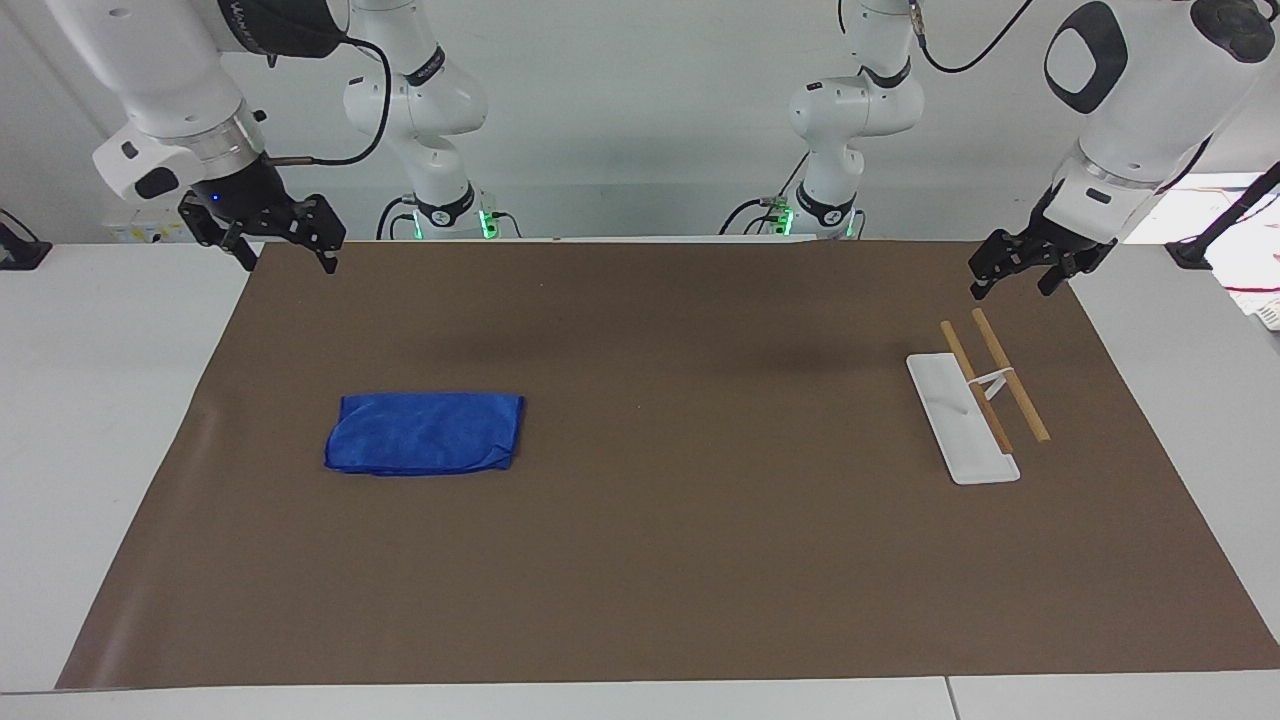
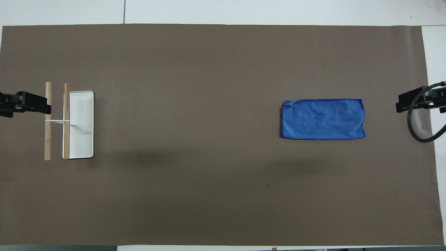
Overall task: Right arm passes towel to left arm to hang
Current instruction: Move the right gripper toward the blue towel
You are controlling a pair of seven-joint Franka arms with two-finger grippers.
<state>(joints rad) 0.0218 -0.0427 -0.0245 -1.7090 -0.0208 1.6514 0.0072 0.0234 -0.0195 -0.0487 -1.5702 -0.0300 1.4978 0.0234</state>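
Overhead, both arms' tools (image 2: 24, 104) (image 2: 416, 101) are cut off.

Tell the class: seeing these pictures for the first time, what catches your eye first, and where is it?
The bright blue towel lies flat on the brown mat toward the right arm's end of the table. At the left arm's end stands a white rack with two wooden rods. The right gripper and left gripper both hang open above the mat's two short ends.

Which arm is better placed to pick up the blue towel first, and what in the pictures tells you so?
The right arm. The towel lies flat at its end of the brown mat, with the right gripper raised and open there. The left gripper, also open, hangs near the rack at the left arm's end.
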